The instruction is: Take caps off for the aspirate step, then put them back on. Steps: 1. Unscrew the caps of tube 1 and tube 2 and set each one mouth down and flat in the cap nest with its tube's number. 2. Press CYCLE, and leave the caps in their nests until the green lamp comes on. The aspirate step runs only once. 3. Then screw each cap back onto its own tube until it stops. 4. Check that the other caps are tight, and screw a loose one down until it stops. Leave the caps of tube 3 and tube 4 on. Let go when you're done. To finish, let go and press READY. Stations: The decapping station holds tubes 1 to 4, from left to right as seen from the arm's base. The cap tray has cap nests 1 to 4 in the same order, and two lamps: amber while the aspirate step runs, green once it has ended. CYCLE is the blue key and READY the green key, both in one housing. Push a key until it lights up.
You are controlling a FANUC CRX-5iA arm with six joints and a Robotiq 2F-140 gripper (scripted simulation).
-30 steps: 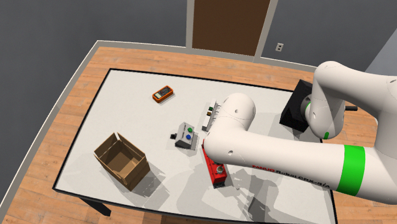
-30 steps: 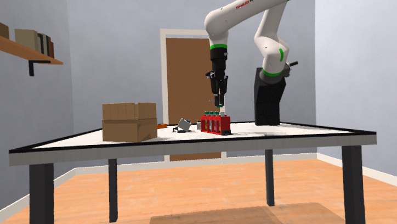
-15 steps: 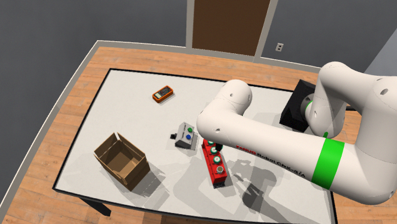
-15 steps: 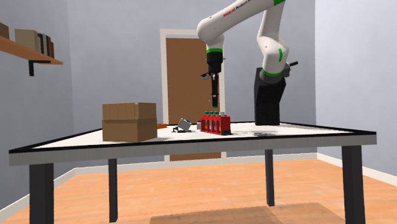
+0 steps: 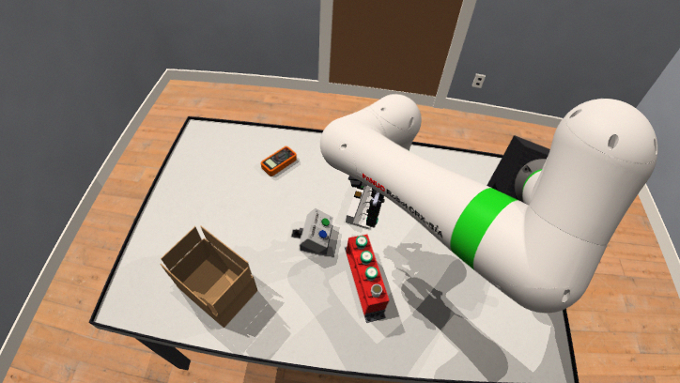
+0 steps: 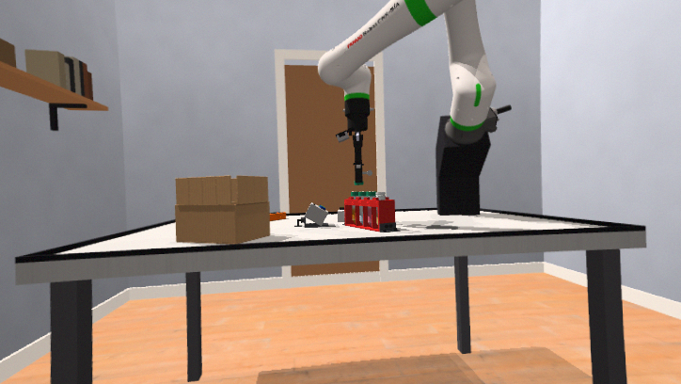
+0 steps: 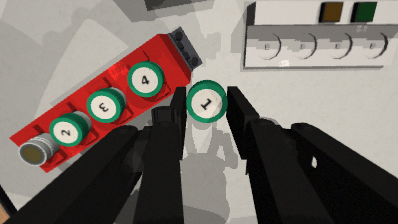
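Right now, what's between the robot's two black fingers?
In the wrist view, the green-rimmed cap marked 1 sits pinched between the gripper's fingers. It is off its tube, whose mouth is open in the red rack.

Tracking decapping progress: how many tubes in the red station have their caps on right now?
3: tube 2, tube 3 and tube 4 are capped. Tube 1 stands open; the gripper holds its cap.

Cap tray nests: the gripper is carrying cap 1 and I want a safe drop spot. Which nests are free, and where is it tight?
All four nests of the cap tray show bare, so the drop spot is free. The gripper holds cap 1 just short of the tray. It is tight behind: the red station with caps 2 to 4 and the open tube 1.
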